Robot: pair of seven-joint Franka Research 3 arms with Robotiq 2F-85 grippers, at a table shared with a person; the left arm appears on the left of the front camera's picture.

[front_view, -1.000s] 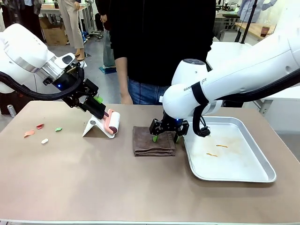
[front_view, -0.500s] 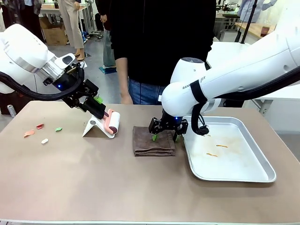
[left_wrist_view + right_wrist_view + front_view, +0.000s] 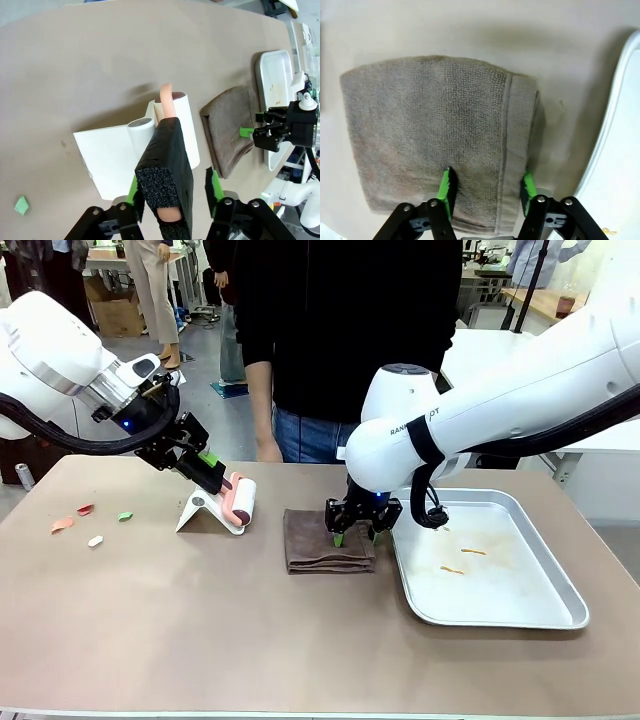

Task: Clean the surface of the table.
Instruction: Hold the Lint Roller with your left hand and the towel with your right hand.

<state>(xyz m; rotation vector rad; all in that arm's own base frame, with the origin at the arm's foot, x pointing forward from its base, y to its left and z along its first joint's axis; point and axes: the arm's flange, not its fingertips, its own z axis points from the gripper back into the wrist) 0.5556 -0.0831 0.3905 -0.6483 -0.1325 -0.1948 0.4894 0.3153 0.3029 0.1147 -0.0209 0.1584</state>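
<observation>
smooth matt table [image 3: 200,640], nubby brown terry cloth [image 3: 315,545], dull metal tray [image 3: 505,585], rough black foam wrap [image 3: 167,155]

Front camera: fixed on the robot's side of the bench [image 3: 200,640], between the arms, facing across toward the person [image 3: 340,330]; mid-range, most of the bench top framed.
Left wrist camera: angled down along the left hand [image 3: 172,190], close over the roller stand [image 3: 107,160].
Right wrist camera: straight down along the right hand [image 3: 487,175], very close on the towel [image 3: 420,115].
Shared: towel and tray [image 3: 510,585] edge appear in all three.
</observation>
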